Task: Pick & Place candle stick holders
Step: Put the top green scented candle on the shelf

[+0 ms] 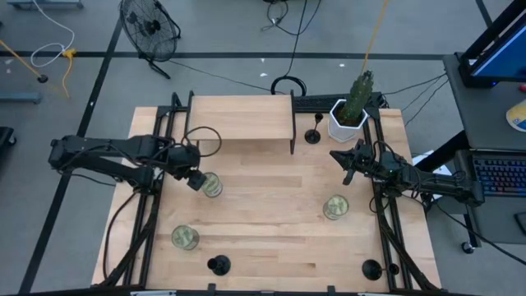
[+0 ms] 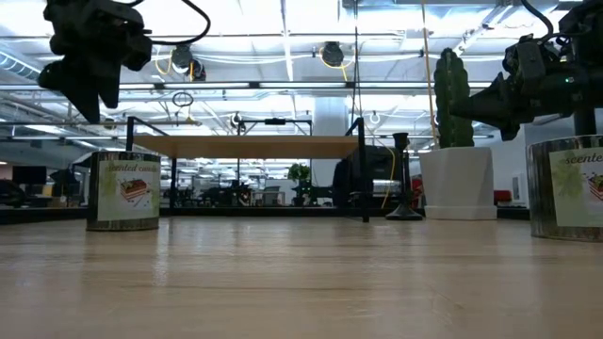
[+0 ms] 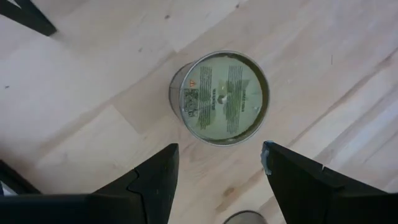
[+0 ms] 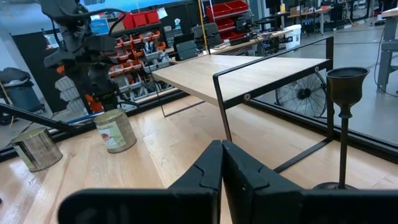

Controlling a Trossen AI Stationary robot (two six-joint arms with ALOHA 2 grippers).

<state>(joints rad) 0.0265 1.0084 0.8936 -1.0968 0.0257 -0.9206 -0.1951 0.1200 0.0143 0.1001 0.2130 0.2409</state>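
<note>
Hovering left gripper (image 3: 217, 171), fingers parted and empty, hangs above a round metal candle tin (image 3: 221, 98) on the wooden table (image 1: 263, 222). Right gripper (image 4: 221, 171), fingers pressed together, holds nothing near a black candlestick (image 4: 343, 124) beside the white cactus pot (image 1: 345, 122). Two more candlesticks (image 1: 219, 265) stand at the near edge.

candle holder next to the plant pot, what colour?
Black, stem and cup alike; the candle holder shows best in the right wrist view, beside the white plant pot.
</note>
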